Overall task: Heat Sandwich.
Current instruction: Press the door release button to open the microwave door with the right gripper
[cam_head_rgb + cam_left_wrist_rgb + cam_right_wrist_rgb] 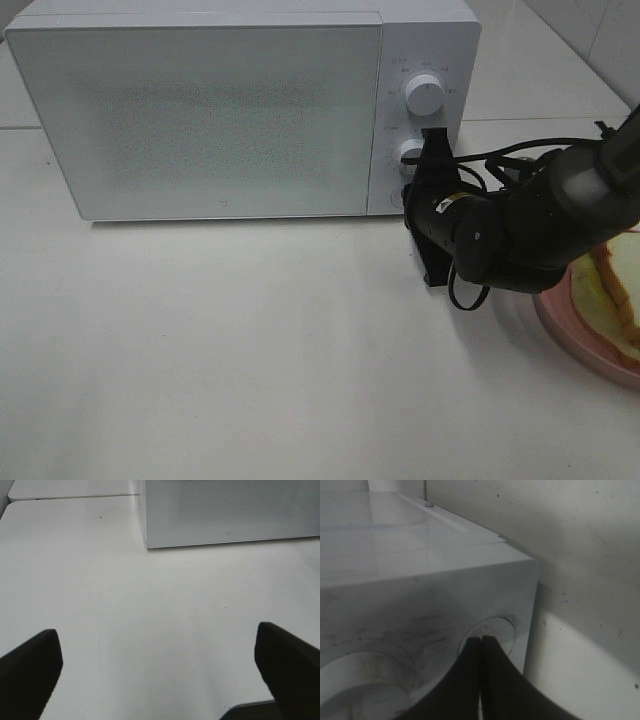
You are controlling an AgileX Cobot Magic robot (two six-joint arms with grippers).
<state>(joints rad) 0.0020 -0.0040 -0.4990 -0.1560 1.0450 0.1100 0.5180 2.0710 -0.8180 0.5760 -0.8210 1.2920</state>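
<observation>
The sandwich, white bread with a brown crust and pale filling, lies on a pink plate at the right edge of the table, partly cut off by the frame. The white microwave stands at the back with its door closed. My right gripper is shut, and its tips press against a round button low on the microwave's control panel. My left gripper is open over bare table with nothing between its fingers; it is out of the high view.
Two white knobs, the upper and the lower, sit above the button on the panel. My right arm with its cables crosses in front of the plate. The microwave's lower corner shows ahead of the left gripper.
</observation>
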